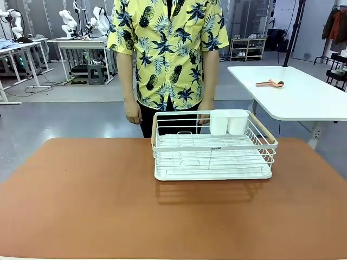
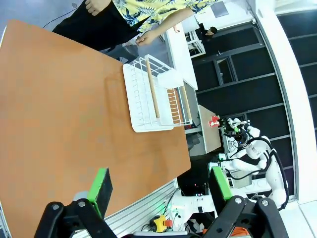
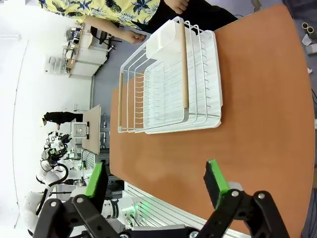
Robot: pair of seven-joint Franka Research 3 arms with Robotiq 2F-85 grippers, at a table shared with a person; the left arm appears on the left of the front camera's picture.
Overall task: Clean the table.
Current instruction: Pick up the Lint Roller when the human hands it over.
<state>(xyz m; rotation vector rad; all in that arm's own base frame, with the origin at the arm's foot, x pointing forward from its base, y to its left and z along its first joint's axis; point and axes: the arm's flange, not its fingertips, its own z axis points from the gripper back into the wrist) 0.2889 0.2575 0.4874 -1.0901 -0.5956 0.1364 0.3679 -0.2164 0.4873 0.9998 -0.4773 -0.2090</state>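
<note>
Table (image 1: pixel 81 206): you see it below both grippers, untouched.
Left gripper (image 2: pixel 159 184): jaws wide, empty.
Right gripper (image 3: pixel 154 179): wide, empty.
Dish rack (image 1: pixel 212 146): on the table's far side, well apart from both.

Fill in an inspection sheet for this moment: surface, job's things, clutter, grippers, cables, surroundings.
Surface: reddish-brown table, top bare, no spills or crumbs visible.
Job's things: white wire dish rack stands upright near the far edge, right of centre. A white utensil holder sits in its far right corner. No dishes seen in it.
Clutter: nothing seen.
Grippers: left gripper open, holding nothing; right gripper open, holding nothing. Both are well clear of the rack.
Cables: nothing seen on the tabletop.
Surroundings: person stands at the far side, behind the rack. A white table at back right carries a small copper-coloured tool.
</note>
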